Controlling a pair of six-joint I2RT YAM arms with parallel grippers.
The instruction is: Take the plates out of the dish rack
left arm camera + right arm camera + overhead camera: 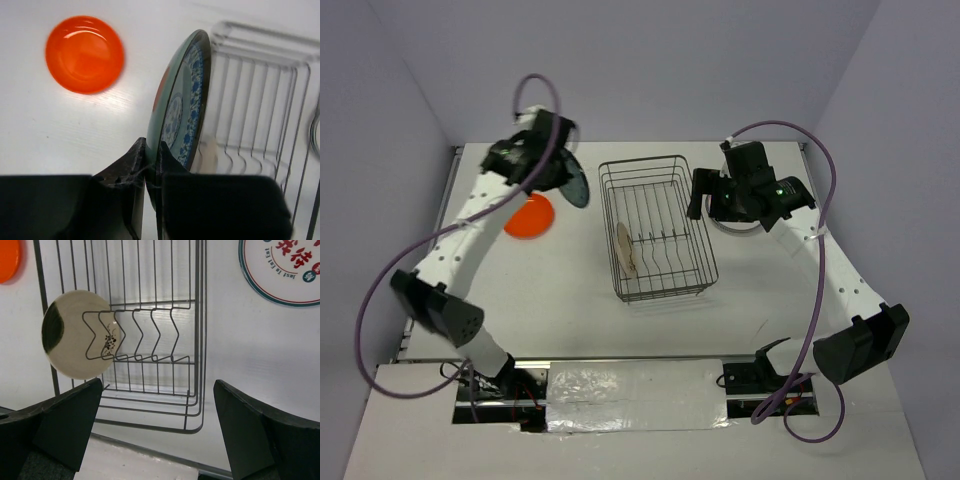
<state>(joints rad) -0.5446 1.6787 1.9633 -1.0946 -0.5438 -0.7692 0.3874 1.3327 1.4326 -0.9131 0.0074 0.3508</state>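
Plate (186, 97) with blue floral print, grey-green back, rim in left hand (152, 152)

Robot lab test cell. Plain white table (570, 300) boxed on three sides by bare lavender-grey walls (650, 70), like a purpose-built enclosure. Two white-and-black jointed arms, left arm (455, 245) and right arm (830, 265), fixed at the table's near edge, with loose purple cables (775, 124) looping off each. Crinkled foil sheet (630, 385) and exposed wiring (495, 390) run along that same edge. Kitchenware shows up only as a few props: a wire dish rack (642, 162), an orange plate (530, 216), a blue-patterned plate (192, 100), a cream plate, a white plate with red lettering
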